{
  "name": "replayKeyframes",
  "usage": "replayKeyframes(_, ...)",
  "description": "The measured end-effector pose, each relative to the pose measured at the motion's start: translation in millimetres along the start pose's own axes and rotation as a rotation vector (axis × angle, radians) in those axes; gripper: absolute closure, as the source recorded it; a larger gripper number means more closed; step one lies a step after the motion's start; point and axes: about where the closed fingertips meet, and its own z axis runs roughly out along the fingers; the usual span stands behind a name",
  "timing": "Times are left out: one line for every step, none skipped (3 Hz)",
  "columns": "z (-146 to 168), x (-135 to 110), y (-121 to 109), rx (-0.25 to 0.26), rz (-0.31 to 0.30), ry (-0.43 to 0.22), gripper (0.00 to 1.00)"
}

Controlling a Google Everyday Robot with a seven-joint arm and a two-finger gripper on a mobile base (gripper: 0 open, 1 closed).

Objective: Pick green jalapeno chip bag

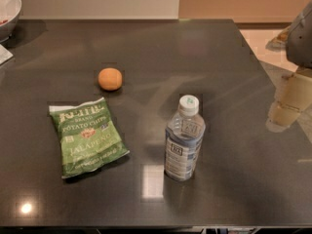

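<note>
The green jalapeno chip bag (87, 138) lies flat on the dark countertop (234, 179) at the front left, with its white lettering facing up. My gripper (286, 105) hangs at the far right edge of the view, over the counter's right side. It is well to the right of the bag and apart from it. It holds nothing that I can see. The grey arm (300, 35) rises above it.
A clear water bottle (184, 139) with a white cap stands upright between the bag and the gripper. An orange (110, 79) sits behind the bag. A white bowl (9, 6) stands at the back left corner. The counter's right edge runs near the gripper.
</note>
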Motion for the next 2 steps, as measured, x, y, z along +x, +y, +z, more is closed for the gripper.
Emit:
replayKeyframes(-0.4,-0.3,-0.3,0.002,0.0,-0.001,0.0)
replayKeyframes(4.2,-13.2,-12.5,-0.008,-0.026,-0.014,0.0)
